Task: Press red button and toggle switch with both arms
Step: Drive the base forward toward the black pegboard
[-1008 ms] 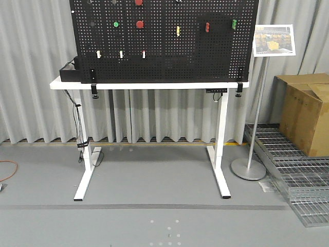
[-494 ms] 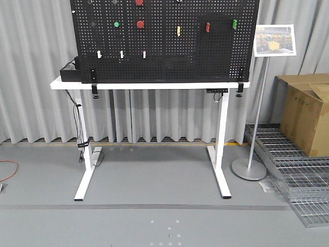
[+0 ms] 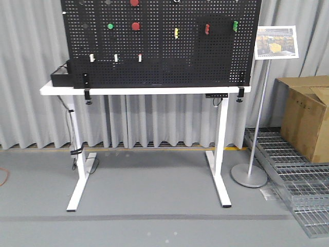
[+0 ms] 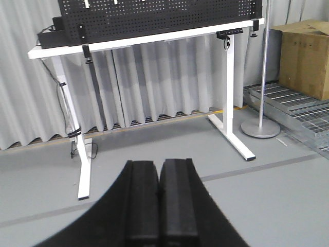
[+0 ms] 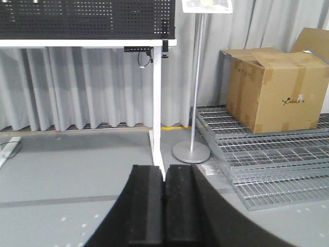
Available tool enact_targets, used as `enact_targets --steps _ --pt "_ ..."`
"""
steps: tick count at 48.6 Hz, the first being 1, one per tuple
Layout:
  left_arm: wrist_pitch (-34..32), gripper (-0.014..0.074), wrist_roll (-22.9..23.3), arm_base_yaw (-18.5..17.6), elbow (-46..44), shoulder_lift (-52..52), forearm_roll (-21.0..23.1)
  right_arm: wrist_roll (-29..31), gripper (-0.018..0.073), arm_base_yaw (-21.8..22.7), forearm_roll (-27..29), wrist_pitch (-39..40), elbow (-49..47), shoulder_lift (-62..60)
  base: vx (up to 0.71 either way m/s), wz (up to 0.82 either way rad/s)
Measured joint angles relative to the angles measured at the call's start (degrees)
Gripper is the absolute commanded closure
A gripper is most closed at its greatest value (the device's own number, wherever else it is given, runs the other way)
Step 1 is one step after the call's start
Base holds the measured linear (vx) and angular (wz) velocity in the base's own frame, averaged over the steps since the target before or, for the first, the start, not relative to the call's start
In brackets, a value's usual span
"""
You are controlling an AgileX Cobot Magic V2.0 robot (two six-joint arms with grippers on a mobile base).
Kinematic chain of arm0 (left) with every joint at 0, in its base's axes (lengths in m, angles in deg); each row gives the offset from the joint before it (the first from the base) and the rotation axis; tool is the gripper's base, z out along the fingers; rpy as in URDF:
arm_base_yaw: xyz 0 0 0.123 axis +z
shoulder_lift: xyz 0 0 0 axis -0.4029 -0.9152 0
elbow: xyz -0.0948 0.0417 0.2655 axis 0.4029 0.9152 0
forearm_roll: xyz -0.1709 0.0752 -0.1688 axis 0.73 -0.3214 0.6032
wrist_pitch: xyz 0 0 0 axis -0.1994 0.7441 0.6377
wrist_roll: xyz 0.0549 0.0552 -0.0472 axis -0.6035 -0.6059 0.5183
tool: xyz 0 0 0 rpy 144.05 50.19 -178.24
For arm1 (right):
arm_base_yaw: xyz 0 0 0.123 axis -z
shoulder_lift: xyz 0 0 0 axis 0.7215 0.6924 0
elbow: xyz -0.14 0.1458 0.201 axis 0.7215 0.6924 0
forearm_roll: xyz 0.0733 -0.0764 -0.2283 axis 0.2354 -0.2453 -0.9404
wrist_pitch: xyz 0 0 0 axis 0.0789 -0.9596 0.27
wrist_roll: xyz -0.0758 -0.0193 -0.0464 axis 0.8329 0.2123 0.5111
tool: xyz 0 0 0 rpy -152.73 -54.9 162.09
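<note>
A black pegboard stands upright on a white table ahead of me. One red button sits at its upper left beside a green button, and another red button is cut by the top edge. The toggle switch is too small to make out from here. Neither arm shows in the front view. My left gripper is shut and empty, low over the grey floor. My right gripper is likewise shut with nothing in it, far from the board.
A sign on a thin pole with a round base stands right of the table. Beyond it are a cardboard box and metal floor grating. A black box sits on the table's left end. Grey curtains hang behind.
The front view has drawn a little nearer to the table; the board looks larger and its left side has slid left in frame.
</note>
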Motion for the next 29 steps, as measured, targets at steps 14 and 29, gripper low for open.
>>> enact_targets --steps 14,29 --pt "0.0 0.0594 0.0 0.0 0.0 0.0 0.0 0.0 0.0562 0.0 0.0 0.1 0.0 0.0 0.37 -0.05" --pt "0.0 0.0594 0.0 0.0 0.0 0.0 0.0 0.0 0.0562 0.0 0.0 0.0 0.0 0.0 0.44 0.09"
